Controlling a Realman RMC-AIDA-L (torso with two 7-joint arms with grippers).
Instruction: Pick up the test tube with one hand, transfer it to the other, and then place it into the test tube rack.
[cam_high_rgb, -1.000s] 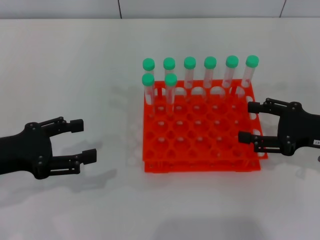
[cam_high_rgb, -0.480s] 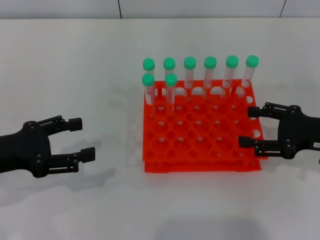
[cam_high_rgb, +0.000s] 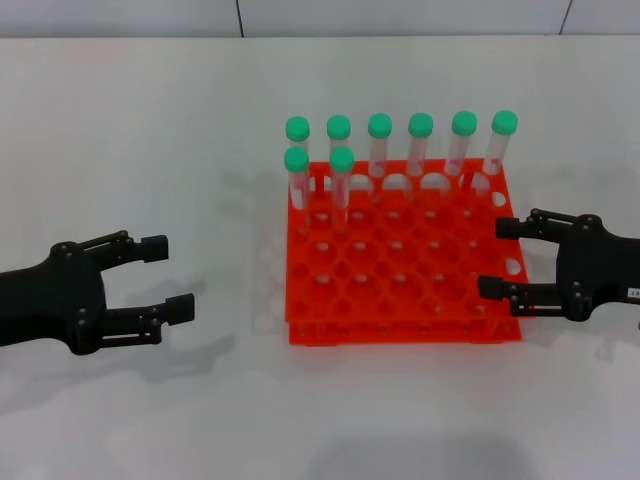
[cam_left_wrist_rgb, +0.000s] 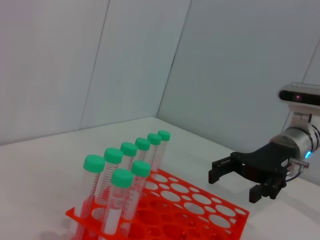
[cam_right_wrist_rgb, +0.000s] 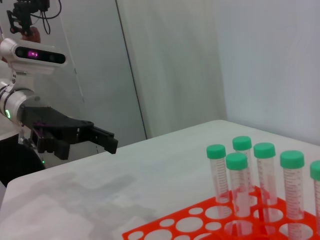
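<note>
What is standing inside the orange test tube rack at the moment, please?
Eight green-capped tubes stand in the test tube rack: six along the far row, two in the second. Their bottoms are hidden inside it.

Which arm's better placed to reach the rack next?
Right, probably. The right claw, open, is at the right edge of the orange rack; the left claw, also open, sits well apart from it.

**What the views cut off or hide**

In the head view both arms run off the frame edges, so only the left gripper (cam_high_rgb: 160, 278) and right gripper (cam_high_rgb: 500, 258) show. The right gripper's fingers overlap the rack (cam_high_rgb: 400, 290) at its right edge, hiding holes there. In the right wrist view the rack's near part and 1 tube (cam_right_wrist_rgb: 316, 190) are cut by the frame.
</note>
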